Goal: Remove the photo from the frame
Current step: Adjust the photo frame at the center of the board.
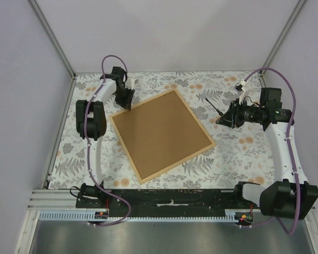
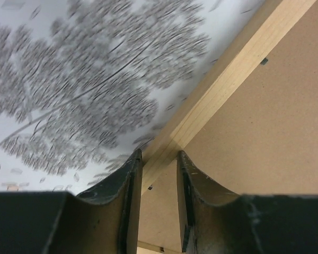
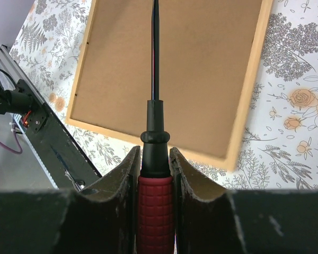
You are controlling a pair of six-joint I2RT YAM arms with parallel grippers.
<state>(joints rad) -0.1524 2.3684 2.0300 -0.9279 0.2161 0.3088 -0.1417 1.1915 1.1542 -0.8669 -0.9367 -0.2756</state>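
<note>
Left hand (image 2: 159, 154) straddles the frame (image 1: 163, 135) upper left, can't tell if gripping; right hand (image 3: 155, 151) clamps the screwdriver (image 3: 155, 127), so pin firmly, pry gently.

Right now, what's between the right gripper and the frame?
Top view: only bare floral tablecloth, plus the screwdriver the right gripper holds, its tip short of the frame.

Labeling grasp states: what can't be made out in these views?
- The photo: in no view; the frame lies back up and covers it.
- Left wrist: the left fingers straddle the frame's edge; whether they pinch it is unclear.
- Right wrist: the screwdriver has its tip cut off by the top edge; too small in the top view.
- The dark tabs on the frame's back: too small to read.
</note>
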